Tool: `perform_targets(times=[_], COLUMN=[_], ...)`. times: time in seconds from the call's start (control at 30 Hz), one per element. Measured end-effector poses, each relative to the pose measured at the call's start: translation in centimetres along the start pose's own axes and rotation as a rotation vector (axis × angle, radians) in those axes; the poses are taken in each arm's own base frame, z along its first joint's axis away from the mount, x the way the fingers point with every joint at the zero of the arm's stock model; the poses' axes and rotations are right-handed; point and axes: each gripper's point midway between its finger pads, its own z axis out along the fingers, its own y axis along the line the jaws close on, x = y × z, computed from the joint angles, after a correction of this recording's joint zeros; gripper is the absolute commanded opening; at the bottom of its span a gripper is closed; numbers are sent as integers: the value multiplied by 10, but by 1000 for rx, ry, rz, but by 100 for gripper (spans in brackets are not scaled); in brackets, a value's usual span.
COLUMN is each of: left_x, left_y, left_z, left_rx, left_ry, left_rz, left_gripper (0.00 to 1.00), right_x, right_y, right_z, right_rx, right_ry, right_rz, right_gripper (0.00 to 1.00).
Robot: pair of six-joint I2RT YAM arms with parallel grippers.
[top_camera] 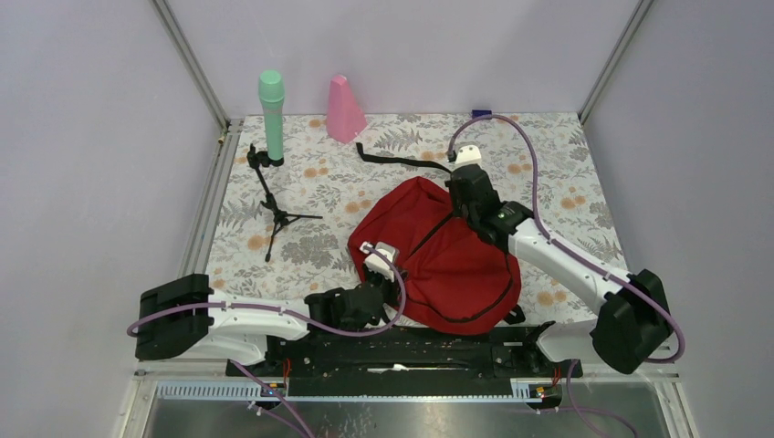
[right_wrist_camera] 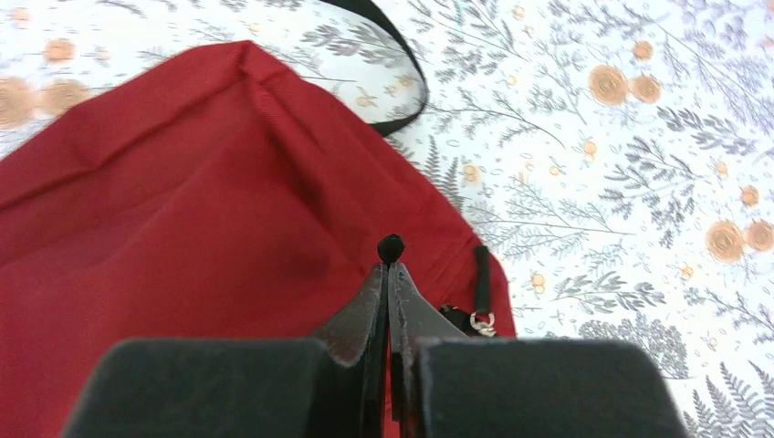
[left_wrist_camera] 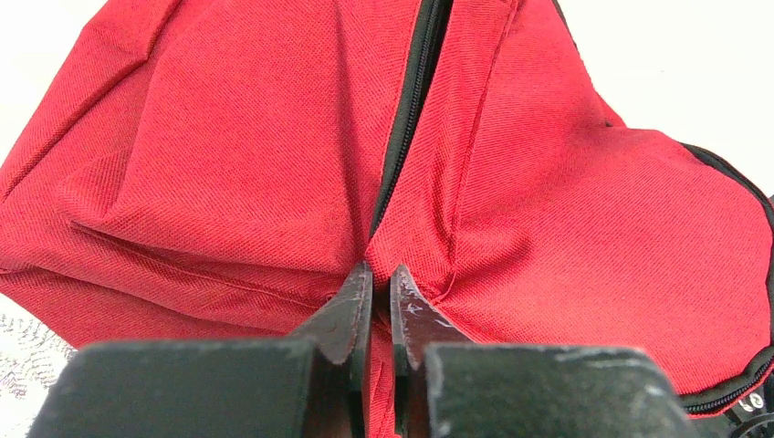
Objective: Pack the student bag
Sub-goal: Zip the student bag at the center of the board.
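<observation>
The student bag [top_camera: 447, 260] lies on the table [top_camera: 548, 146], long axis 11 to 5 o'clock, the left gripper [left_wrist_camera: 381, 274] pinching fabric beside its zipper [left_wrist_camera: 406, 119] at 9 o'clock, the right gripper [right_wrist_camera: 390, 269] clamped, seemingly on a black zipper pull [right_wrist_camera: 391, 246], at 1 o'clock.

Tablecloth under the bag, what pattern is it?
Tablecloth: white with grey ferns and orange flowers; right wrist view.

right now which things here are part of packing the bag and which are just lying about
In the job: student bag; left pincer, shut on its fabric; right pincer, shut on a black zipper pull.
Lying about, untouched: green bottle; pink cone; black mini tripod.
</observation>
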Motion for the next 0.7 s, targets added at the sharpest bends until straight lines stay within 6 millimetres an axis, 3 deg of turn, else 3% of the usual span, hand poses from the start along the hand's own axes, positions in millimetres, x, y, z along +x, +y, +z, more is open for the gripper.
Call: perform_targets(times=[0.2,0.53,0.7], left_x=[1,2,3], left_y=[2,4,8], left_z=[-2,-3,-7], left_rx=[-3,-9,-16], left_ry=[7,12,25], left_rz=[4,9,23], left_gripper=[0,0,0], right_x=[11,42,47], right_y=[-27,-24,-52], right_z=[26,56,64], right_rx=[70,42,123], right_ry=[49,150,147], right_rz=[22,23,62], right_gripper=[0,0,0])
